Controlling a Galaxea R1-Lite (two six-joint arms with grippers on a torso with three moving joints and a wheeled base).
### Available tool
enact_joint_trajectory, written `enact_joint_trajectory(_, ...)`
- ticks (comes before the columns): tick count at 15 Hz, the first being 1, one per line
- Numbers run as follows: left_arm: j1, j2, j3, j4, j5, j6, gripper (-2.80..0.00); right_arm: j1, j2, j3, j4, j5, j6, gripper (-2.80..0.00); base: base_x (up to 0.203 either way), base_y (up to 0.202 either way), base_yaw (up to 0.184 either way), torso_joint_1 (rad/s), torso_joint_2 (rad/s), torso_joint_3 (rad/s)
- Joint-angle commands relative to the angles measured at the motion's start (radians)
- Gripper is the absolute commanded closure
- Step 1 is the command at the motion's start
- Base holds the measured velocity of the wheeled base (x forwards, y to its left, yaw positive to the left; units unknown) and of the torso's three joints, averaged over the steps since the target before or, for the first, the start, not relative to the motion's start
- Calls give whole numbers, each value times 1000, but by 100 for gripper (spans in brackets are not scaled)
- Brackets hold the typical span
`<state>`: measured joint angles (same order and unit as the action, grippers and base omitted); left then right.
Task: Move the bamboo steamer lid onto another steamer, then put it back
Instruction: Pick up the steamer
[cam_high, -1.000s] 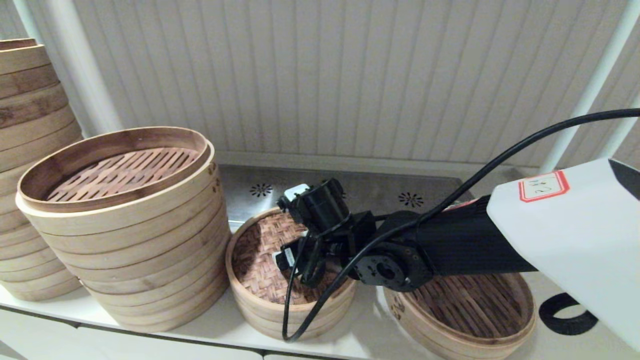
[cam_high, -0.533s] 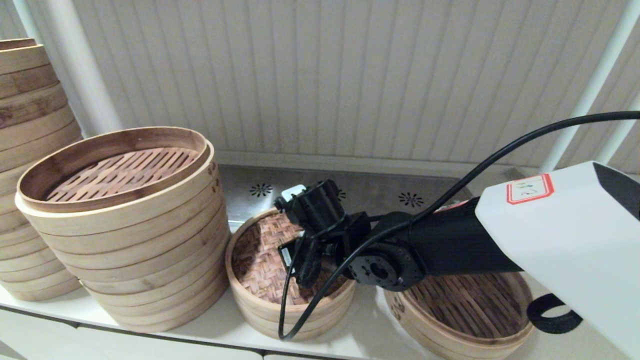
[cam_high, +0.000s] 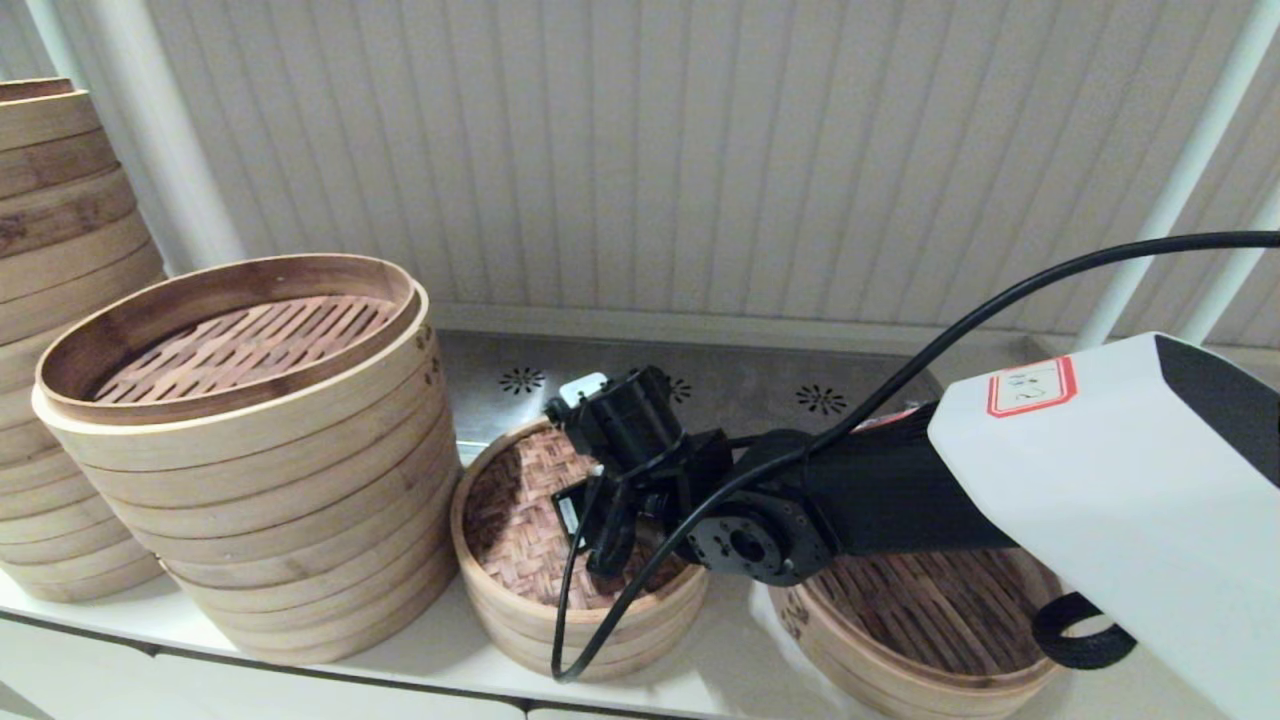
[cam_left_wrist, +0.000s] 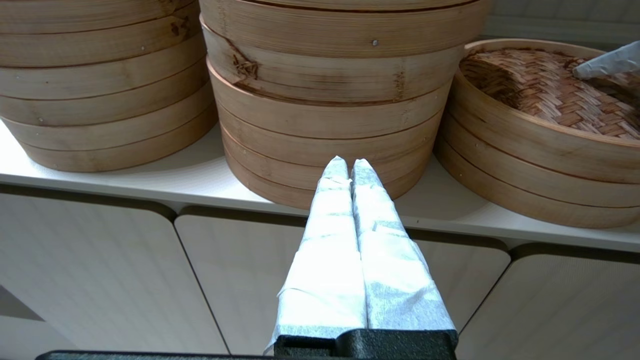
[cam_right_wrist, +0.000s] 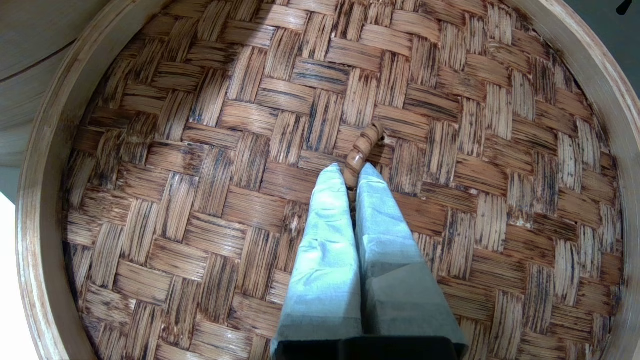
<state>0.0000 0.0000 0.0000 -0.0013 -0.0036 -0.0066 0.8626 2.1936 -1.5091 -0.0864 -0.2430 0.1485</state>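
The bamboo steamer lid (cam_high: 515, 520) lies woven side up on a low pale basket (cam_high: 560, 630) in the middle of the shelf; that basket's floor is hidden. No white liner shows anywhere. My right gripper (cam_right_wrist: 350, 170) reaches down into the lid (cam_right_wrist: 210, 165), shut on the small wrapped bamboo loop handle (cam_right_wrist: 363, 144) at its centre. In the head view the right gripper's black body shows plainly over the lid. My left gripper (cam_left_wrist: 350, 162) hangs shut and empty above the shelf's front edge, facing the tall stack.
A tall stack of pale tiers (cam_high: 270, 480) with a slatted top stands left of the lid, and a taller stack (cam_high: 50, 300) is at the far left. A low basket with a dark slatted floor (cam_high: 930, 610) sits right of the lid, under my right arm.
My right arm has shifted slightly to the left and a little lower over the lid. The lid stays where it was.
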Motion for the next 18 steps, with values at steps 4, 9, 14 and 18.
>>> enact_joint_trajectory(4, 0, 0, 0, 0, -1, -1, 0, -2, -29, 2, -2, -3, 2, 0, 0, 0, 0, 0, 0, 0)
enact_joint_trajectory(9, 0, 0, 0, 0, -1, 0, 0, 0, -29, 5, -24, -24, -3, 0, 0, 0, 0, 0, 0, 0)
enact_joint_trajectory(14, 0, 0, 0, 0, 0, 0, 0, 1, -21, 1, -24, -24, -3, 0, 0, 0, 0, 0, 0, 0)
enact_joint_trajectory(18, 0, 0, 0, 0, -1, 0, 0, 1, -18, 10, -24, -24, -3, -280, 0, 0, 0, 0, 0, 0)
